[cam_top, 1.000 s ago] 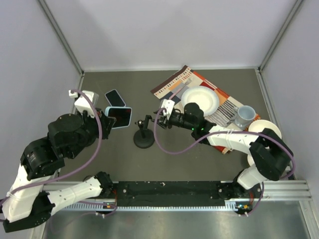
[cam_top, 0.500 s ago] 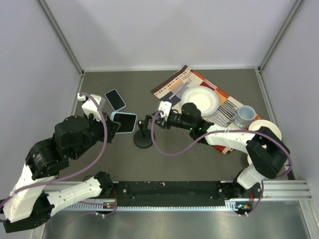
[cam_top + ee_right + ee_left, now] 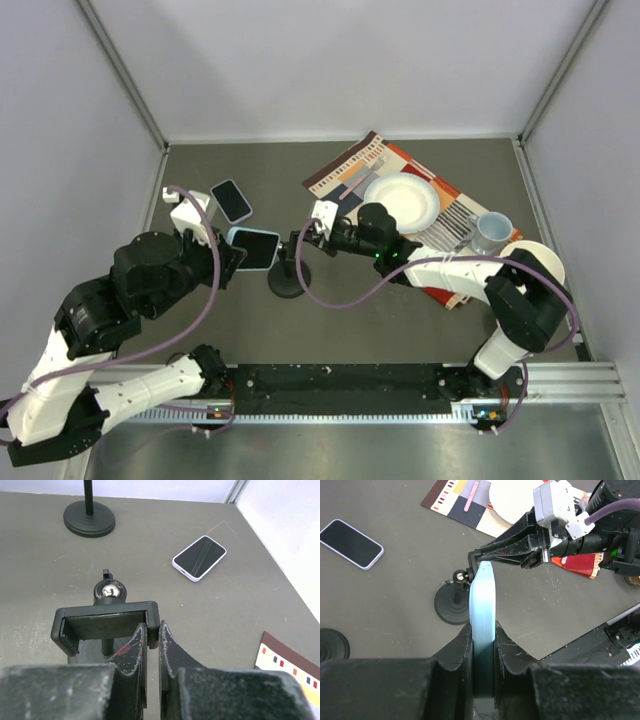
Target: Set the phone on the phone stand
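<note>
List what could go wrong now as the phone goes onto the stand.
1. The right fingers seem to pinch only the rim of the stand; its ball joint could swivel under a push.
2. The left fingers hold the phone on edge by one end; it could twist or slip.
3. The phone may hit the right fingers at the stand.

Two phones (image 3: 231, 201), perhaps two stands (image 3: 289, 282)

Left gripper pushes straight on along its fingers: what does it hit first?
Likely the phone stand's clamp, pinched by the right gripper, just past the top edge of the held phone, though depth is unclear.
</note>
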Robot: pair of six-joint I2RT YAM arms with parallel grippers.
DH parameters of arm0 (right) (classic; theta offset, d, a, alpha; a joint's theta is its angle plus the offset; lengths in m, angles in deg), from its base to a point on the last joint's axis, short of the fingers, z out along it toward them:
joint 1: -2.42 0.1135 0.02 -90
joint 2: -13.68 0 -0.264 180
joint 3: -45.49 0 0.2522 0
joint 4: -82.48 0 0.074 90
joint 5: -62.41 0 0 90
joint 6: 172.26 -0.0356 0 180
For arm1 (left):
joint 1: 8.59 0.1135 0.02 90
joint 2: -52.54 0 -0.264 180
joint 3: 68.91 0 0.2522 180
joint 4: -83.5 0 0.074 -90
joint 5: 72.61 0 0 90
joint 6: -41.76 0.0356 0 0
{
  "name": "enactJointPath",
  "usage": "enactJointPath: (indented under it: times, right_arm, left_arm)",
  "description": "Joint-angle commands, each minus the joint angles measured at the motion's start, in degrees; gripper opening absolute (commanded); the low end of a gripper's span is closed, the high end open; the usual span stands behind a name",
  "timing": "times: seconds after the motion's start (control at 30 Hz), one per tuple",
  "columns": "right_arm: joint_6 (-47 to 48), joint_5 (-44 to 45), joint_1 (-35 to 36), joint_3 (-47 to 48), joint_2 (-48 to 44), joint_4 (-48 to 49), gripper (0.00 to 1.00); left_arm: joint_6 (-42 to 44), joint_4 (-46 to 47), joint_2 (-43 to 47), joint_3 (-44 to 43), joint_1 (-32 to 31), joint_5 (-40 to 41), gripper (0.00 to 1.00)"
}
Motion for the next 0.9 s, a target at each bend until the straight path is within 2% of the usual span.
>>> enactJointPath:
  times: [0.0,0.17,0.23,0.3,0.4,0.53,0.6,0.77,0.87]
  right_arm:
    - [-1.90,0.82,0.95,2.97,-0.92,-0.38,0.00]
    - [-12.18,4.35,1.39,3.06,-2.60,-5.73,0.00]
    - [-15.25,2.24,0.86,2.89,-3.12,-6.45,0.00]
    - [-16.06,-2.04,-0.37,4.02,-3.13,-9.08,0.00]
    - [-16.15,-6.19,-2.21,6.04,-2.69,-14.17,0.00]
    - [-15.89,-11.20,-4.06,8.33,-2.69,-19.02,0.00]
    - [-16.76,-13.82,-4.59,9.03,-2.34,-19.81,0.00]
    - [-16.51,-19.38,-5.12,10.53,-0.93,-19.64,0.00]
    - [-15.54,-19.47,-5.12,12.11,-0.32,-21.30,0.00]
  left_arm:
    - [1.22,7.79,-0.98,1.13,0.05,-4.09,0.00]
    - [6.92,14.11,-2.74,4.65,0.05,-12.00,0.00]
    - [11.04,19.03,-2.14,8.07,0.05,-18.04,0.00]
    - [14.12,21.59,-2.13,10.37,0.05,-20.26,0.00]
    - [17.03,21.69,-3.01,9.93,0.05,-23.52,0.00]
    - [19.06,23.08,0.05,9.84,0.05,-27.48,0.00]
    - [21.07,23.18,0.07,9.32,0.05,-32.48,0.00]
    - [26.26,23.36,-6.42,7.48,0.05,-43.81,0.00]
    - [32.06,21.25,-12.93,5.11,0.05,-42.70,0.00]
